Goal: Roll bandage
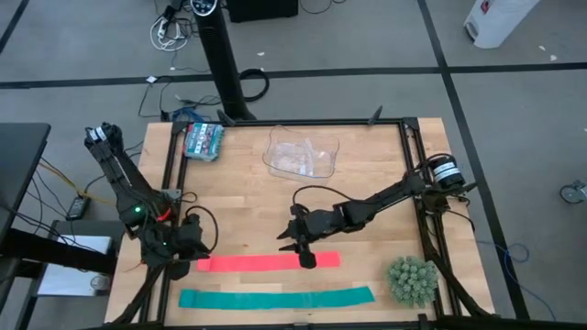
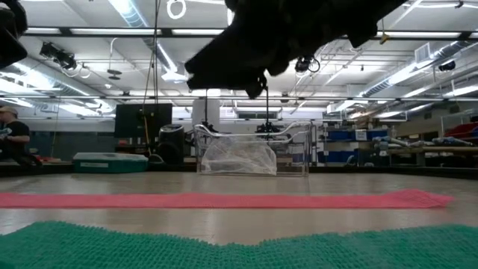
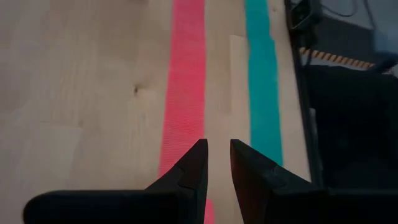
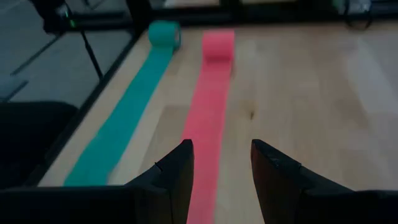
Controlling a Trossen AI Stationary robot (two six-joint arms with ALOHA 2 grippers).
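The bandage [image 1: 266, 262] lay flat across the lower centre of the tabletop [image 1: 248, 192], soft and limp, best pinched at one end, with the left end effector [image 1: 186, 247] slightly parted and the right end effector [image 1: 304, 249] open above it.

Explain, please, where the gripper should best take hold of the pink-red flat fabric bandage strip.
Probably at one short end of the pink-red flat fabric bandage strip, coming from above. It lies flat on the wooden table, so only its ends offer an edge to lift. The right gripper is near its right end, the left gripper near its left end.
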